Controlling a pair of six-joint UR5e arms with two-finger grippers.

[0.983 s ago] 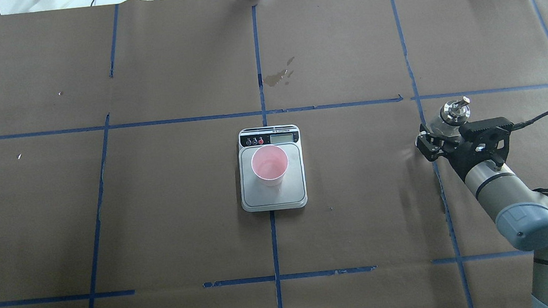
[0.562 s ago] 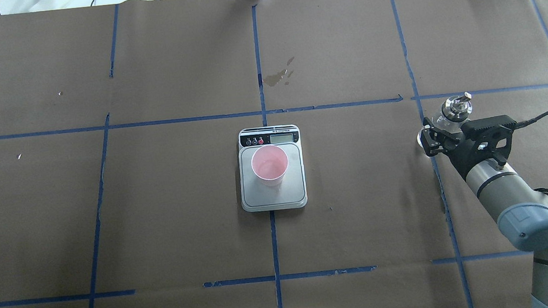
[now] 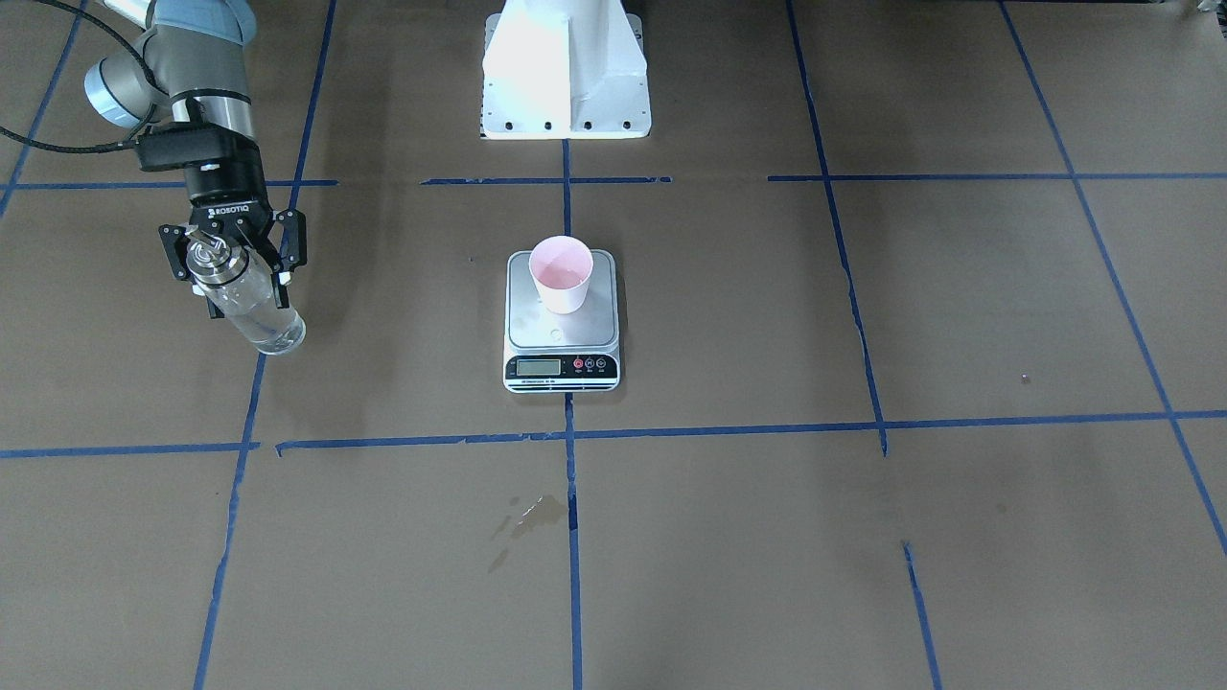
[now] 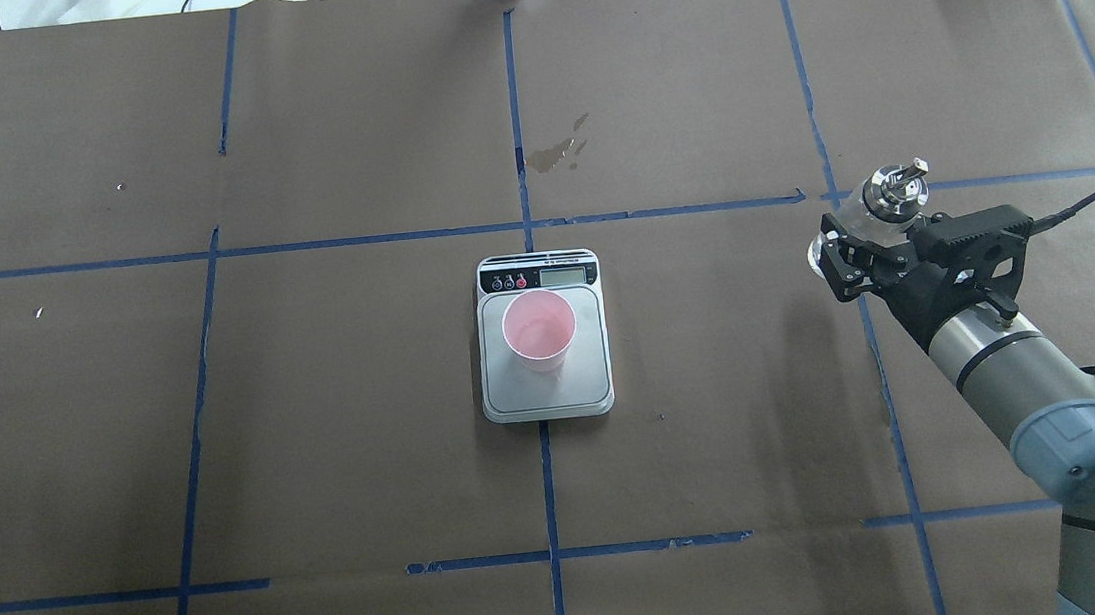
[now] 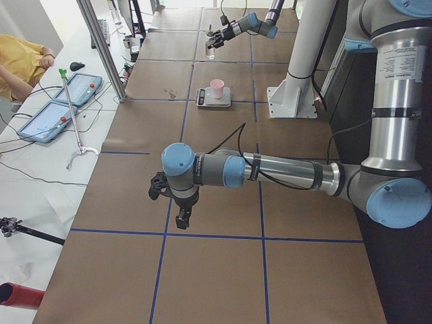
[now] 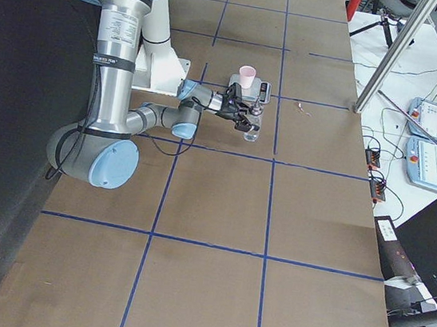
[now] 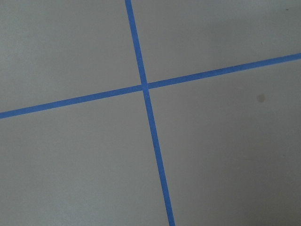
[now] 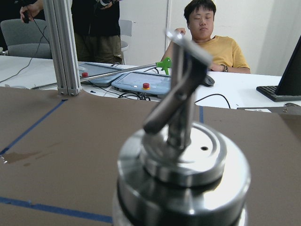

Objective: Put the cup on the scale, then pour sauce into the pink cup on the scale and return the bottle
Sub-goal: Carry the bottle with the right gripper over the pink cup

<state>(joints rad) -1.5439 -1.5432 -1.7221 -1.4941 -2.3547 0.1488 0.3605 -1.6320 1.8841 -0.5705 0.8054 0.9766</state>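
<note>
The pale pink cup (image 4: 540, 328) stands upright on the silver scale (image 4: 548, 396) at the table's middle; both also show in the front view, cup (image 3: 562, 273) on scale (image 3: 561, 337). My right gripper (image 4: 865, 242) is shut on the clear glass bottle (image 3: 251, 309) with its silver cap (image 4: 894, 190), far to the right of the scale. Clear liquid shows in the bottle. The right wrist view is filled by the cap and spout (image 8: 181, 160). My left gripper (image 5: 155, 188) shows only in the exterior left view, over bare paper far from the scale; it is empty, but I cannot tell whether it is open.
Brown paper with blue tape lines covers the table. A dark stain (image 4: 561, 150) lies beyond the scale. The white robot base (image 3: 566, 77) stands on the near side of the scale. An aluminium post (image 8: 63, 47), tablets and a seated person (image 8: 207, 28) are past the far edge.
My right gripper has carried the bottle a little farther from the robot and slightly towards the scale. The cup and scale have not moved.
</note>
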